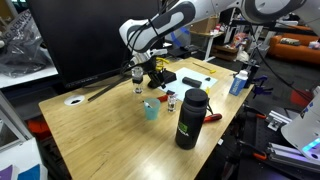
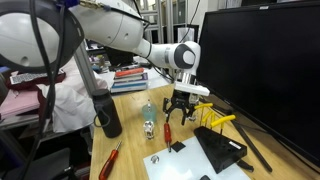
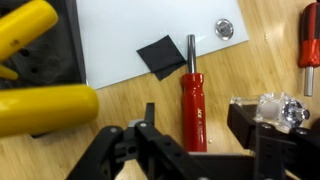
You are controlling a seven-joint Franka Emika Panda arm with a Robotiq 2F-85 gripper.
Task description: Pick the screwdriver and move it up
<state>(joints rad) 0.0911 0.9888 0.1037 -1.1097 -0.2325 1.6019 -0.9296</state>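
The red-handled screwdriver (image 3: 193, 105) lies flat on the wooden table (image 1: 90, 125), its steel shaft reaching onto the white sheet (image 3: 130, 30). The black gripper (image 3: 205, 150) hangs low over the handle, jaws spread wide and gripping nothing. If they close off-centre, I'd expect the round handle to roll or squirt out, and the right finger could knock the small glass vial (image 3: 280, 108) just beside it. Under the wrist camera I count two screwdrivers, with the second red screwdriver (image 3: 311, 45) far right, and one vial. A red tool (image 1: 212, 117) lies by the tall black bottle (image 1: 190, 118); whether that's a third, I cannot tell.
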